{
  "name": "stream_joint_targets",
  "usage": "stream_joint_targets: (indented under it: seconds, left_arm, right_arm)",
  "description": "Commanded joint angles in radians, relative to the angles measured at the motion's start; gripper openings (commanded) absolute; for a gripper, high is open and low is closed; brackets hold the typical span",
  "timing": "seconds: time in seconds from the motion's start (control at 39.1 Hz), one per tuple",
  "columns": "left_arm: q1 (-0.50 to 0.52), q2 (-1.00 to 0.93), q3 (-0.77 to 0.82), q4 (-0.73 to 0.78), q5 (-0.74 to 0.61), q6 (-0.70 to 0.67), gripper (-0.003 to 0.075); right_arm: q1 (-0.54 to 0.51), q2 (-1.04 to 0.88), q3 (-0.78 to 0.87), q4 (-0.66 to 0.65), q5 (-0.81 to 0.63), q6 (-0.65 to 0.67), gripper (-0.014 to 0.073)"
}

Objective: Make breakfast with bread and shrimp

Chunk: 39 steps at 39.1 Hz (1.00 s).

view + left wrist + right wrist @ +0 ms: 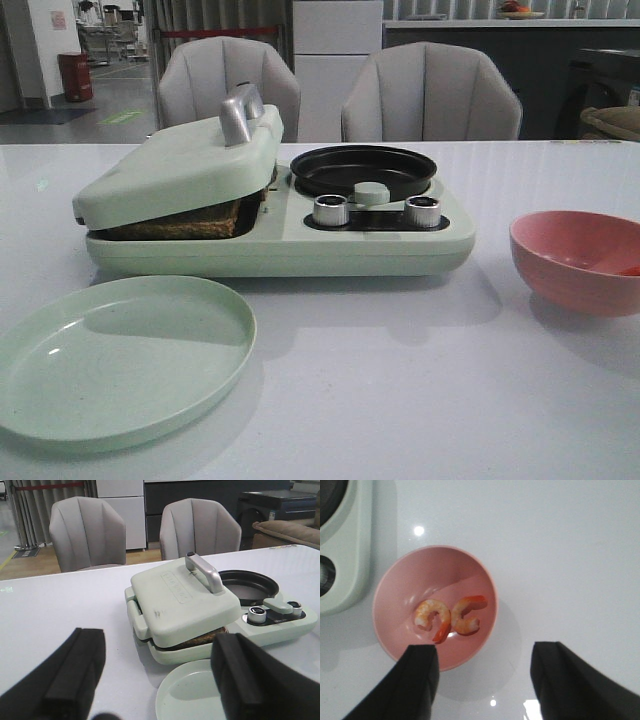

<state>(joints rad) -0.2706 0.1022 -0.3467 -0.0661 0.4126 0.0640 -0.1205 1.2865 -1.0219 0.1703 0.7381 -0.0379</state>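
Right end effector (485, 680) hangs wide open and empty above the pink bowl (395, 585), apparently lined up to pick a shrimp (432, 617).

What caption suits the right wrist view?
Open right tool above a pink bowl holding two shrimp, beside the cooker.

Both grippers hang with fingers spread wide: the left gripper (157, 680) higher, the right gripper (485, 680) lower, facing downward.

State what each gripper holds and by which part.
Nothing is held. The left gripper and right gripper are both open and empty; the right one hovers above the pink bowl.
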Motion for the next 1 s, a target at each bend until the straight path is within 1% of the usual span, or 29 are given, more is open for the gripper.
stream_joint_targets:
  seconds: [0.0,0.08,0.18,0.28,0.46,0.56,0.79,0.9,0.97]
  left_arm:
    - [-0.007,0.012,-0.027,-0.006,-0.074,-0.009,0.0512]
    - [-0.007,0.012,-0.027,-0.006,-0.074,-0.009,0.0512]
    - [-0.007,0.012,-0.027,-0.006,-0.074,-0.009,0.0512]
    - [-0.007,0.012,-0.027,-0.006,-0.074,-0.009,0.0511]
    - [-0.007,0.012,-0.027,-0.007,-0.074,-0.009,0.0512]
    - [-0.007,0.012,-0.027,-0.007,-0.074,-0.009,0.0512]
    - [-0.007,0.012,-0.027,-0.007,-0.074,-0.009,0.0511]
    - [-0.007,0.012,-0.027,-0.007,-0.074,-0.009,0.0512]
    - [-0.007,0.012,-0.027,-0.007,-0.074,-0.009,0.0512]
  right_arm:
    - [-0.066,0.034,-0.045,0.081,-0.027,-0.069,0.0496]
    - [-0.089,0.077,-0.045,0.102,-0.031,-0.079,0.0496]
    - [-0.088,0.134,-0.045,0.103,-0.039,-0.105,0.0496]
    - [-0.079,0.195,-0.045,0.142,-0.057,-0.138,0.0496]
    - [-0.075,0.298,-0.045,0.251,-0.148,-0.225,0.0496]
    - [-0.075,0.354,-0.051,0.274,-0.202,-0.241,0.0496]
    - [-0.053,0.494,-0.155,0.28,-0.175,-0.241,0.0496]
    - [-0.035,0.54,-0.21,0.28,-0.168,-0.241,0.045]
    - [-0.023,0.571,-0.241,0.28,-0.161,-0.241,0.0363]
